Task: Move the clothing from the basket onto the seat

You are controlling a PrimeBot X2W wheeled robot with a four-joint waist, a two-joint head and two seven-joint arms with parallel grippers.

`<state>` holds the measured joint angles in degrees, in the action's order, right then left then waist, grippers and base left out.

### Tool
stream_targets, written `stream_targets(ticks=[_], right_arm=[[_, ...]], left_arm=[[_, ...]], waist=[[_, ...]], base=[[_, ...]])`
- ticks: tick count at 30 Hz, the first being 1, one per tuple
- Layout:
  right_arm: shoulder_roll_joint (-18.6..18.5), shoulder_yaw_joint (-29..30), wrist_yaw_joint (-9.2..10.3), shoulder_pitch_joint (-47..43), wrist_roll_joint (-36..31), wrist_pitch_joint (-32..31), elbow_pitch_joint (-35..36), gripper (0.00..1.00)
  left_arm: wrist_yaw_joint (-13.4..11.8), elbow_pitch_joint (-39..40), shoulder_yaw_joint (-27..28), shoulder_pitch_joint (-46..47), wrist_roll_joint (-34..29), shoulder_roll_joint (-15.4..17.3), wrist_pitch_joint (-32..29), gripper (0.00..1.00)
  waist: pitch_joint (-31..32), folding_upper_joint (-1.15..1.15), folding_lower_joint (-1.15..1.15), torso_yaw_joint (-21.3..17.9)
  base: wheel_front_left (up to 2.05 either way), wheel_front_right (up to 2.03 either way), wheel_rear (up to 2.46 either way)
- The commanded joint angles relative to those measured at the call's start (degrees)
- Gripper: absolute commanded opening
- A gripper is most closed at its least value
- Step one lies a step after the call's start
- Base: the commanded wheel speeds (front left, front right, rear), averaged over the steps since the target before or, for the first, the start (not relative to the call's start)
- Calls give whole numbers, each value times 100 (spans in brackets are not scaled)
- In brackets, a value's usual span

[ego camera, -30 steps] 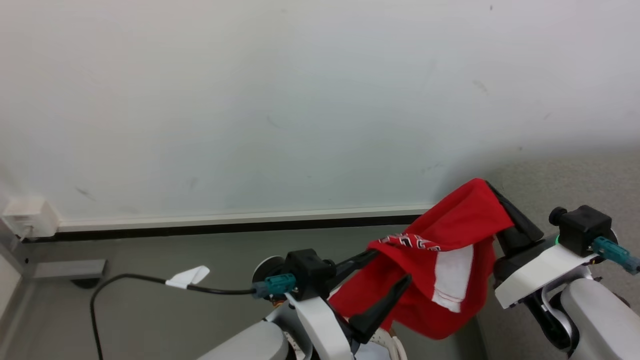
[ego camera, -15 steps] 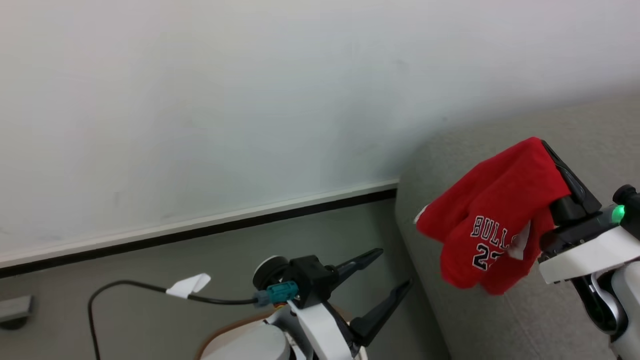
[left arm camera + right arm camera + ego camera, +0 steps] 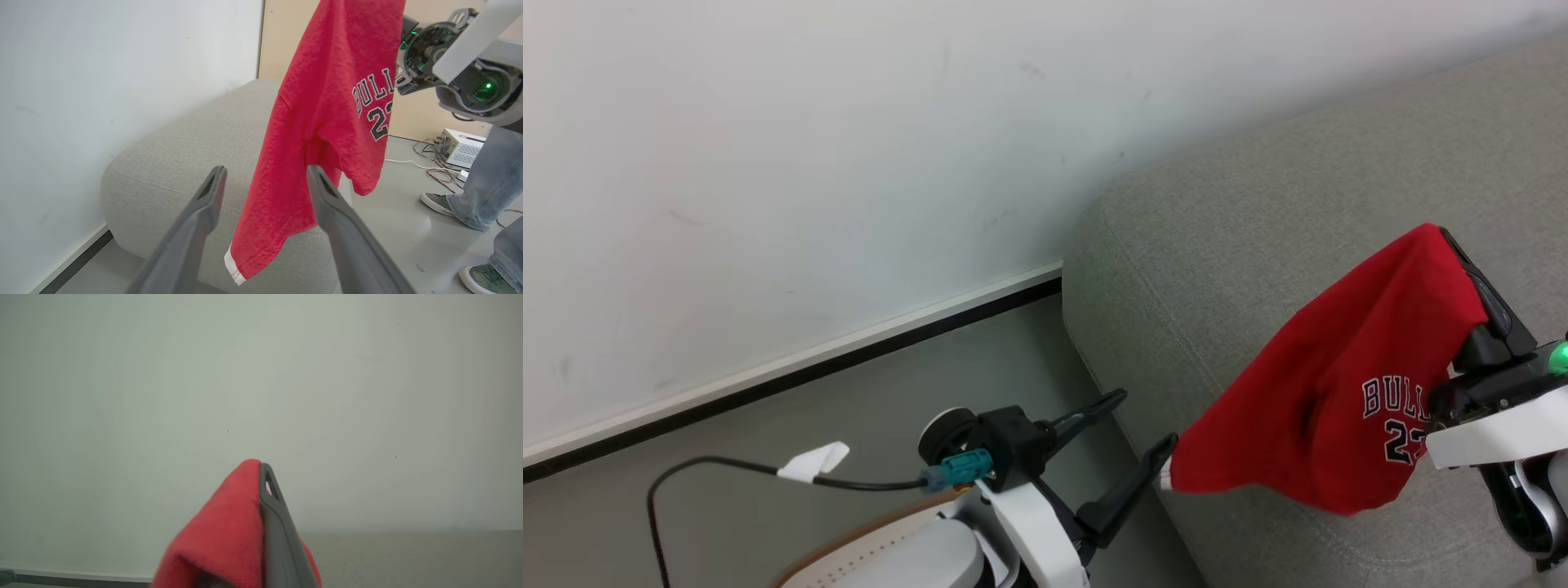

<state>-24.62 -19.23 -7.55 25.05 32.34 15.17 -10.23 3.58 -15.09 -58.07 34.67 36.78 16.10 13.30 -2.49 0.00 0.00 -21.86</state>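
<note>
Hanging from the right gripper (image 3: pixel 1462 261), which is clamped on its top fold, the red jersey (image 3: pixel 1331 408) sits at 4 o'clock against the seat (image 3: pixel 1241 212), apparently raised so its hem clears. The left gripper (image 3: pixel 1145 420) stands spread and empty at 6 o'clock, by the basket (image 3: pixel 849 559).

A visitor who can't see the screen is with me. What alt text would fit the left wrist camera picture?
A red jersey hangs from the right gripper in front of a grey sofa, framed between the left gripper's two open dark fingers. A white wall is on the left; a person's legs in jeans stand at the right.
</note>
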Motion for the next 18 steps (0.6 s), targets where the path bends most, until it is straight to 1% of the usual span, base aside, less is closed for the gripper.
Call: stream_targets(ticks=[1,4,9,12,18], right_arm=[[44,45,12,-49,124,-4,64,0],[17,143,12,72,306,-4,122,0],[-175,330,12,451,620,-4,165,0],[-360,453,12,796,839,-4,172,0],[-766,835,12,1564,974,-4,38,0]], left_arm=[[36,-30,5,38,-23,6,63,100],[39,-44,19,93,-71,3,83,100],[92,-6,-1,262,-215,21,113,100],[145,10,-55,409,-310,53,119,100],[205,148,-78,854,-559,165,133,100]], waist=[[-73,0,0,-82],[-187,0,0,-118],[-561,0,0,-50],[-858,0,0,52],[-1686,0,0,375]], base=[[0,0,0],[0,0,0],[0,0,0],[0,0,0],[0,0,0]])
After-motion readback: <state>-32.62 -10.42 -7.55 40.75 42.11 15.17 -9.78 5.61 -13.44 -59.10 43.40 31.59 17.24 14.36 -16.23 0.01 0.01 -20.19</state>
